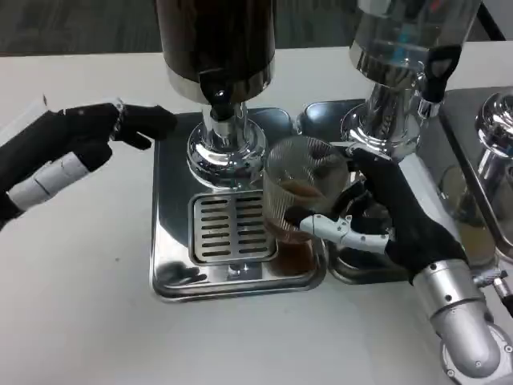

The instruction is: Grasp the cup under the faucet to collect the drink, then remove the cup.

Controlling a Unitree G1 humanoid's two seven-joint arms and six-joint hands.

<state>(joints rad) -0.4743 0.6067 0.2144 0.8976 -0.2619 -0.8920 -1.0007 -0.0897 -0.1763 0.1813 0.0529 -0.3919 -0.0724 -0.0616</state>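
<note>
From the head view, the right hand (377, 210) wraps a clear plastic cup (303, 188) from the side, black palm behind it and one white finger crossing its lower front, which suits a carry that keeps the mouth up. The cup sits at the right edge of the steel drip tray (172, 241), beside the slotted grate (228, 228) and not over it, tilted slightly — so it appears to be on its way out from under the black faucet (218, 95) of the dark drink dispenser (216, 40). A brown drink fills its lower part, though glare makes the level hard to judge. The left hand (88, 140) hovers off the tray's left edge, fingers loosely extended toward the dispenser and holding nothing — likely placed there to work the tap. Counted: one cup, three dispensers with the clear dispenser (409, 36) in the middle, two hands, and one grate in plain sight.
</note>
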